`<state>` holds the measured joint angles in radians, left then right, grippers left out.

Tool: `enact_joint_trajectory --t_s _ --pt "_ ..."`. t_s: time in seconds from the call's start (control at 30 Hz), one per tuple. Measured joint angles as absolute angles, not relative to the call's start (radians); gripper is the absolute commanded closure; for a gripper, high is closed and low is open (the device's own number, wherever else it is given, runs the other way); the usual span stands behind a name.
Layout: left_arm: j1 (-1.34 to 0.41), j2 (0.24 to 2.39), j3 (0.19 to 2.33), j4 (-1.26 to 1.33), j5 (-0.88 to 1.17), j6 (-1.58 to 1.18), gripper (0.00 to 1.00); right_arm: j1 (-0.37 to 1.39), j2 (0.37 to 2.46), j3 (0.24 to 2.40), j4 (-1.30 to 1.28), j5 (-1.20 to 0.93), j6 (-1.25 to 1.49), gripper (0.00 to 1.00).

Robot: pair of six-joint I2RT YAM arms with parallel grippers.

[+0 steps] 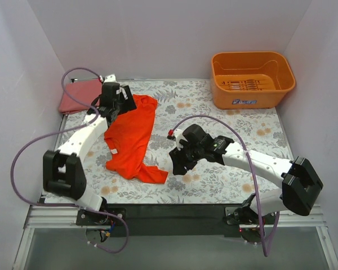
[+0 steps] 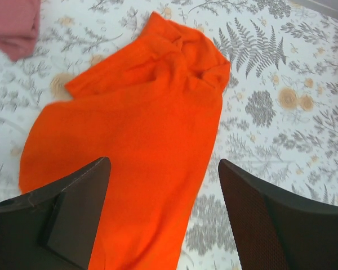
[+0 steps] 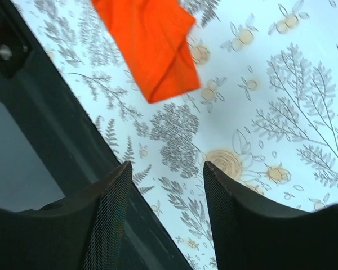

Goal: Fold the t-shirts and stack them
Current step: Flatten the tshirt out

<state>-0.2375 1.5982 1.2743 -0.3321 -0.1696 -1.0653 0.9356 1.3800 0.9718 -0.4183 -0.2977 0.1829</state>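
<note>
Floral-print tablecloth fills the workspace, with pale walls on three sides. Nearest you, your right gripper hangs with its jaws parted and nothing between them. It is over bare cloth, and the near corner of the vivid orange-red t-shirt lies just beyond its fingertips. That shirt sprawls left of centre as a long, narrow shape. As far as I can judge it is doubled over lengthwise, rumpled at the far end, with a sleeve poking out at the near end. Further on, your left gripper hovers above the shirt's far half, jaws wide, gripping nothing. Beyond it, at the far left corner, the duller pinkish-red t-shirt lies as a folded rectangle, and that one looks done. Far right, the rigid orange plastic tub stands well apart. I'd call it roughly halfway: you have the orange-red shirt to fold down to a rectangle and then stack on the pinkish one.
</note>
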Motion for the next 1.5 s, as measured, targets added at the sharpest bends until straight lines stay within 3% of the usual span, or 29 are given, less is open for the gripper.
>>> enact_joint_trajectory --t_s 0.13,0.27,0.53,0.87,1.37,1.5 --pt "-0.24 1.29 1.048 -0.375 -0.194 -1.151 0.24 0.908 1.385 0.94 -0.429 -0.281 0.176 0.42" --pt "-0.24 1.118 0.883 -0.419 -0.216 -1.225 0.27 0.912 1.422 0.94 -0.405 -0.315 0.173 0.43" --pt "-0.207 0.909 0.6 -0.58 -0.302 -1.425 0.25 0.918 1.543 0.942 -0.369 -0.377 0.165 0.43" --pt "-0.099 0.972 0.517 -0.534 -0.222 -1.518 0.26 0.937 1.641 1.0 -0.315 -0.423 0.149 0.43" --pt "-0.091 1.086 0.516 -0.465 -0.117 -1.516 0.26 1.021 1.864 1.176 -0.29 -0.361 0.095 0.39" --pt "-0.091 1.118 0.515 -0.458 -0.096 -1.516 0.33 1.041 1.899 1.219 -0.292 -0.351 0.089 0.46"
